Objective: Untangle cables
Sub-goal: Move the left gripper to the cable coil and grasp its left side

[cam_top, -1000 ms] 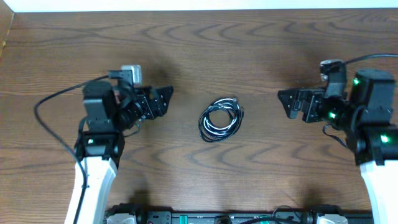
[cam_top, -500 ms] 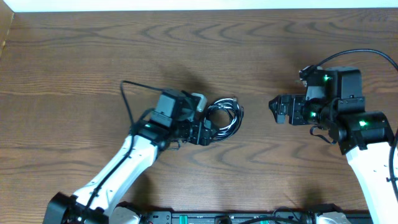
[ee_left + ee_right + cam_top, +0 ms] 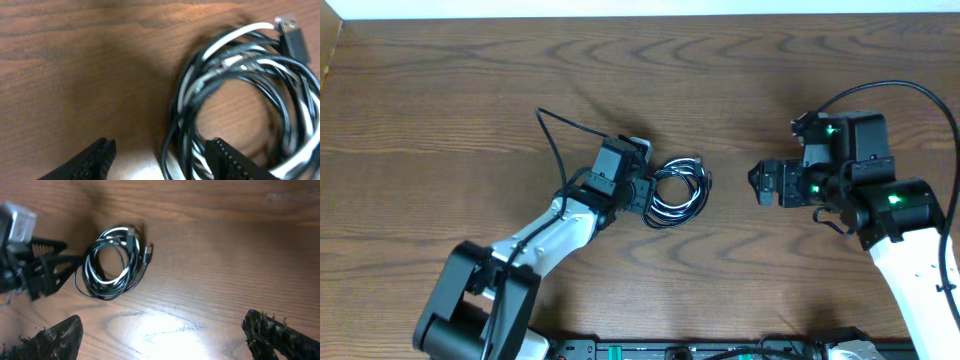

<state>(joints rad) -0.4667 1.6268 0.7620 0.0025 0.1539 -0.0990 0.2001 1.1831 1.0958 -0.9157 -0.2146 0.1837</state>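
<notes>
The cables (image 3: 675, 192), black and white, lie coiled in the middle of the surface (image 3: 440, 90). The left tool (image 3: 645, 195) is spread, straddling the strands at the coil's 9 o'clock edge. The right tool (image 3: 760, 184), also spread, hangs apart at 3 o'clock.

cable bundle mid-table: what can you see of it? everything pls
The cable bundle is a loose round coil of thin cords, mostly glossy black with one white strand wound through, lying flat on the wooden table. A black USB plug with a metal tip sticks out at its edge. The open left tool straddles strands on the side facing the left arm; contact can't be confirmed. The right tool is clear of it.
</notes>
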